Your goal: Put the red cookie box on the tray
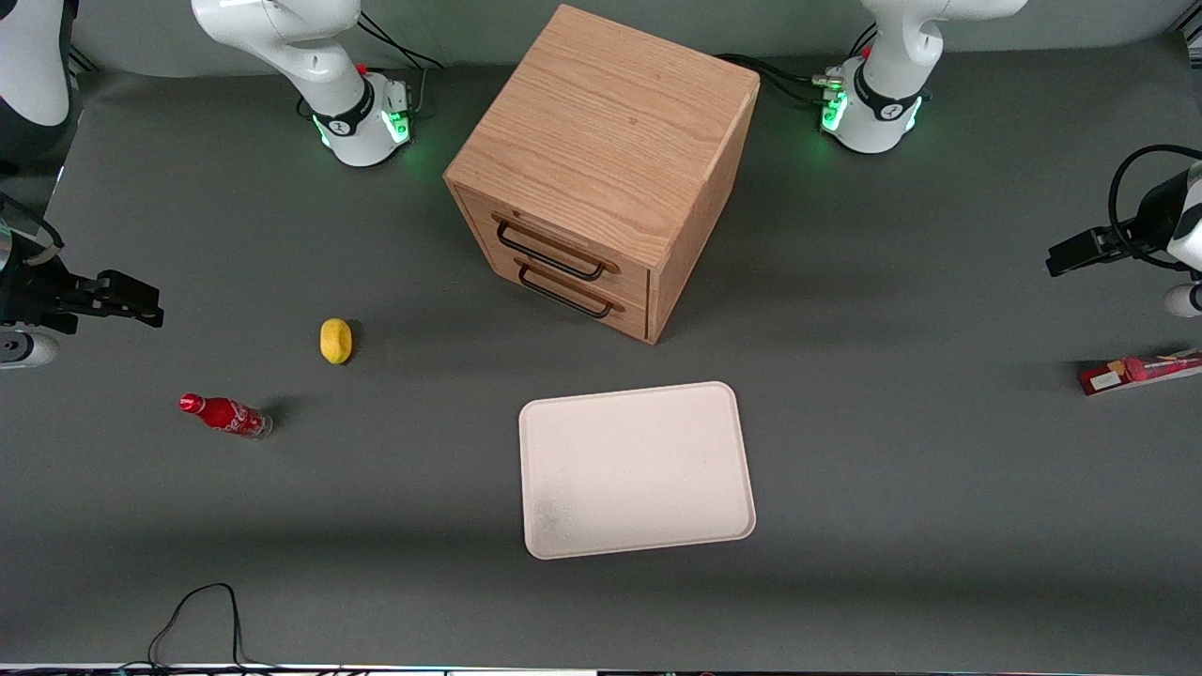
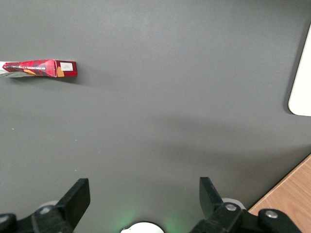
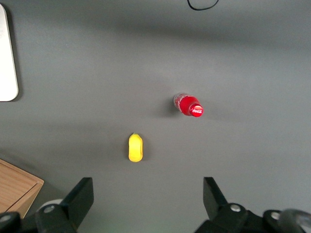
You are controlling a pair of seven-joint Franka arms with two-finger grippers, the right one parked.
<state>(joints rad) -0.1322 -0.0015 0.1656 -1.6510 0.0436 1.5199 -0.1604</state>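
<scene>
- The gripper hangs above bare table mat; its jaws stand wide apart, holding nothing
- The red cookie box lies flat on the mat, well ahead of the jaws and off to one side
- The tray lies well apart from jaws and box, in front of the wooden drawer cabinet

Probably a lab: robot arms on a gray table.

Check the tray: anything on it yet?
Nothing: the tray is bare apart from a faint grey smudge. The cookie box lies on the table at the working arm's end; the gripper hangs open above the table, apart from it. Under the tray is hidden.
</scene>
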